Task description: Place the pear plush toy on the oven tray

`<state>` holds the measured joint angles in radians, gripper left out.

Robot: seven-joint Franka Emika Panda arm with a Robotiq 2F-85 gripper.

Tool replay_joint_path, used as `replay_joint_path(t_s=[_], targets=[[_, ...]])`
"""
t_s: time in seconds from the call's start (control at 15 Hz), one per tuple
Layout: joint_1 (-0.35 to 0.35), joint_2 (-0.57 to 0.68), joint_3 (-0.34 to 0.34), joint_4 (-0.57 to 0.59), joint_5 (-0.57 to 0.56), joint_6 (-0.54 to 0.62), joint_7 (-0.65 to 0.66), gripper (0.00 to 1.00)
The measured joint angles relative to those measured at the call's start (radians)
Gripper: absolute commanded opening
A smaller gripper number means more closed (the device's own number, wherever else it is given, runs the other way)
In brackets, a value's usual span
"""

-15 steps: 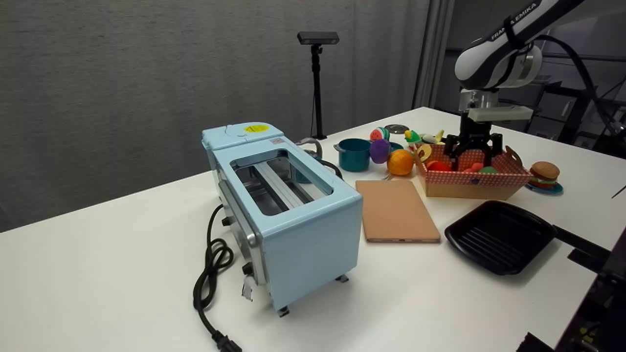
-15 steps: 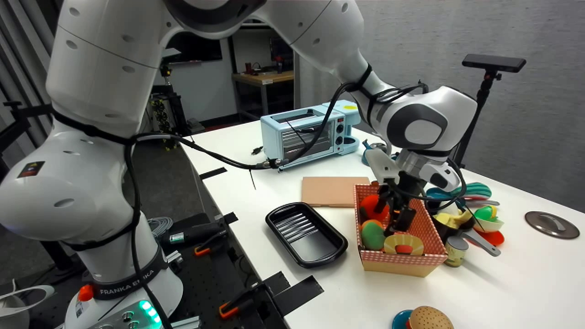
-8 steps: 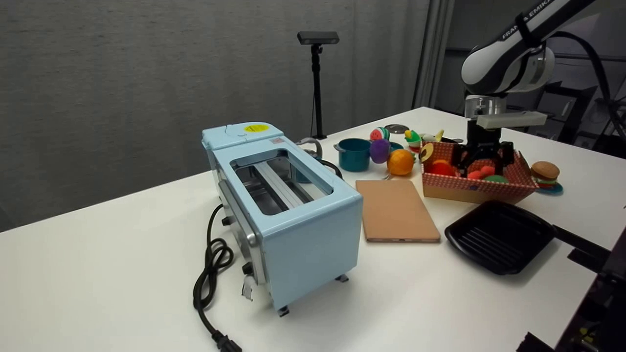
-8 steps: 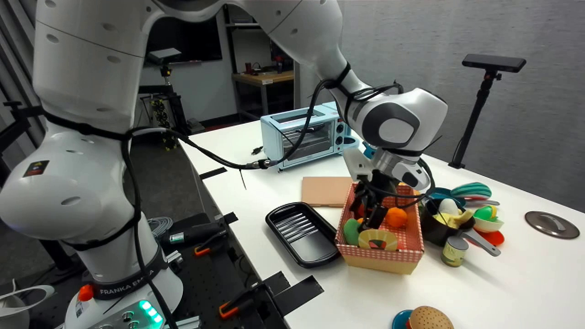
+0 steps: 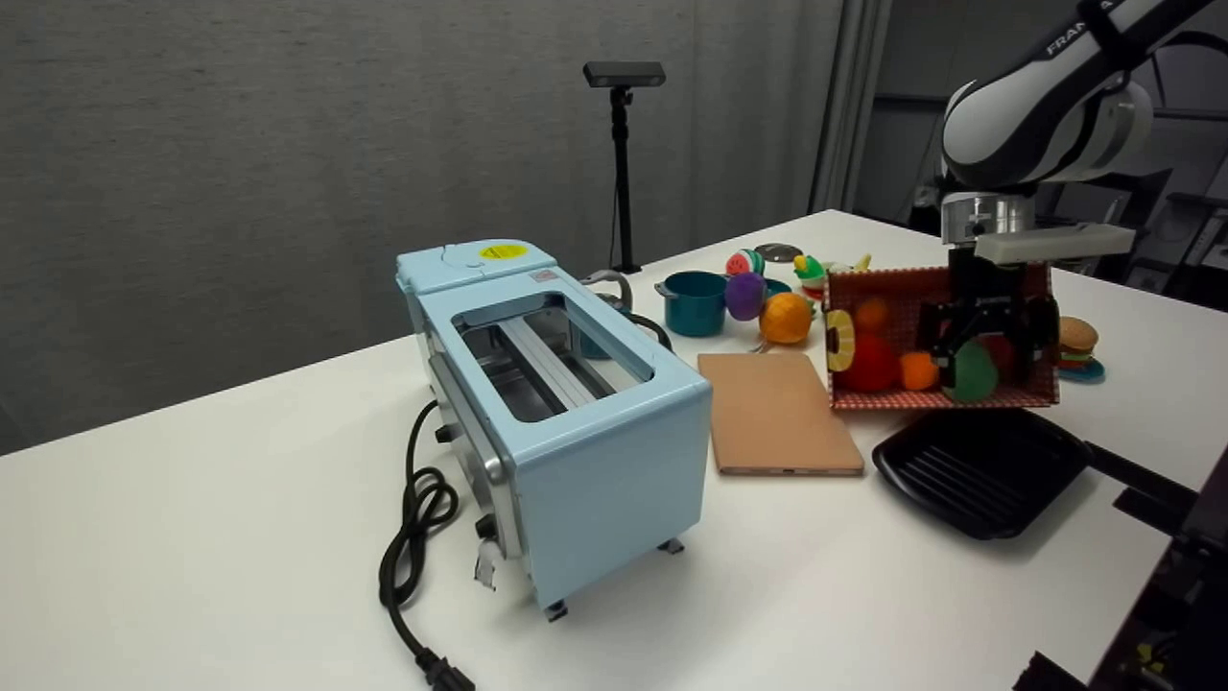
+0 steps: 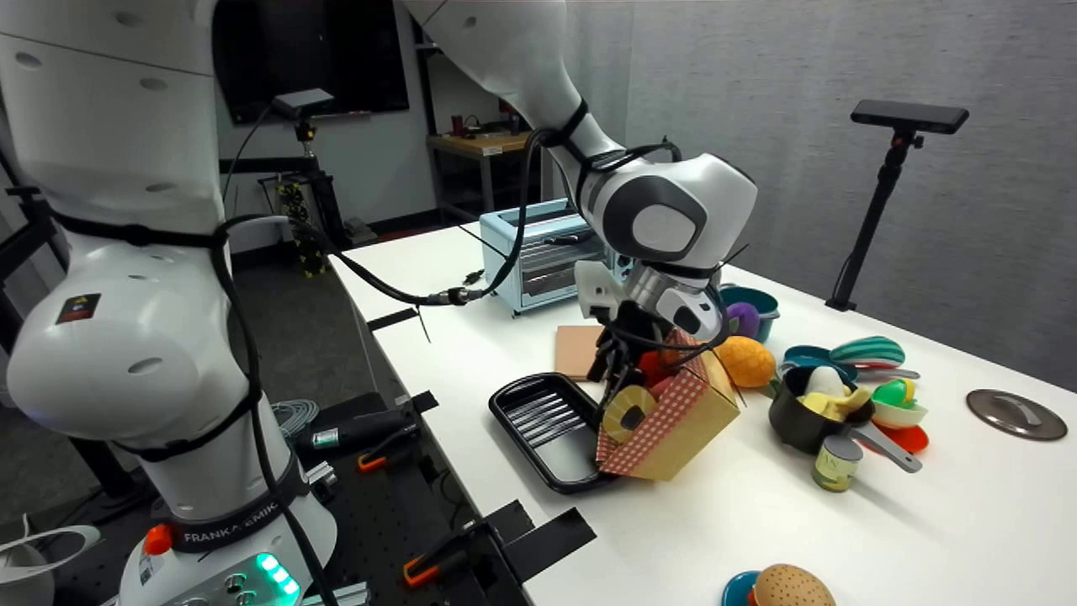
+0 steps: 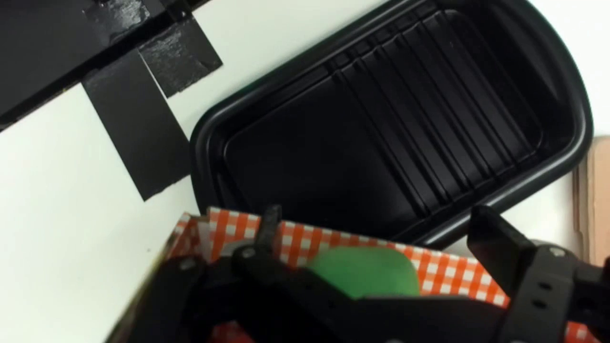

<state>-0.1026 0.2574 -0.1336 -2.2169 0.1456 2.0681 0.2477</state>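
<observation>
The pear plush toy [image 5: 975, 372], green and rounded, lies inside a gingham-lined wooden crate [image 6: 686, 421] among other toy foods. That crate is tipped on edge, its mouth facing the black oven tray [image 6: 547, 421] and its lower rim at or over the tray's edge. My gripper [image 5: 988, 357] reaches into the crate with its fingers apart. In the wrist view the pear plush toy [image 7: 367, 274] shows between the spread fingertips of the gripper [image 7: 376, 214], with a gap on either side; a dark gripper part covers its lower portion. It is hidden in an exterior view.
A brown board [image 5: 782, 417] lies beside the tray, with the blue oven [image 5: 576, 413] beyond. A teal pot [image 5: 696, 303], orange toy [image 5: 787, 319] and black saucepan [image 6: 803, 412] stand behind the crate. A toy burger [image 6: 791, 587] sits near the table's front.
My gripper has moved toward the tray and robot base, still open. The crate has shifted the same way and tipped from upright onto its edge, its contents sliding to the lower side.
</observation>
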Motion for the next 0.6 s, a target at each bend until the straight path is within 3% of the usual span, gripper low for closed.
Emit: replay_joint_path(t_s=[0.6], targets=[[0.018, -0.066, 0.013, -0.126, 0.0, 0.011, 0.009, 1.0]])
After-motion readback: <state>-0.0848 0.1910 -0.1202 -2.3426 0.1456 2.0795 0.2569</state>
